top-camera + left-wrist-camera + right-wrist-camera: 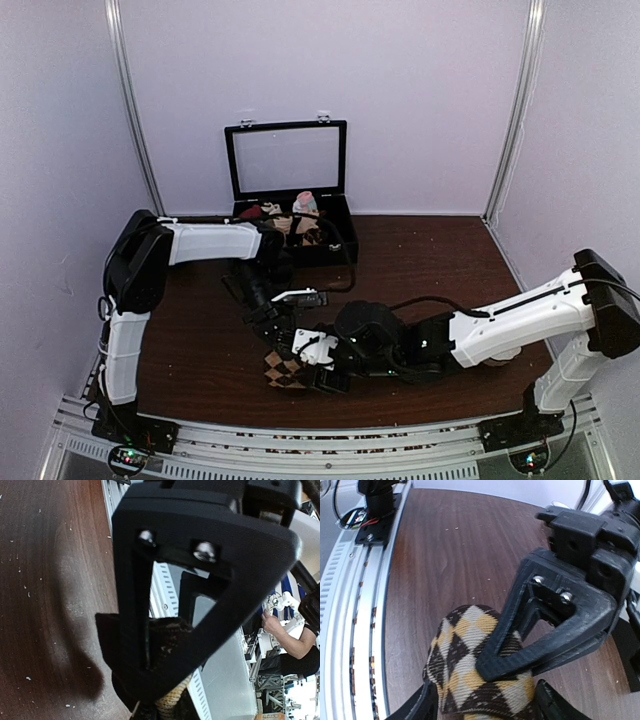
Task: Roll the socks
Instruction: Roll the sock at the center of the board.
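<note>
The socks [283, 370] are dark brown with a tan argyle pattern and lie bunched into a roll on the table near the front edge. In the right wrist view the sock roll [465, 665] fills the lower middle. My right gripper [485, 707] stands open, one finger on each side of the roll and close against it. My left gripper [283, 335] comes down from behind and is shut on the socks. Its black finger [535, 640] lies across the top of the roll. In the left wrist view, dark sock fabric [170, 635] is pinched in the left gripper [150, 692].
An open black case [290, 160] stands at the back of the table with small sock rolls [305, 205] inside. A slotted metal rail [300, 440] runs along the near edge. White walls close in both sides.
</note>
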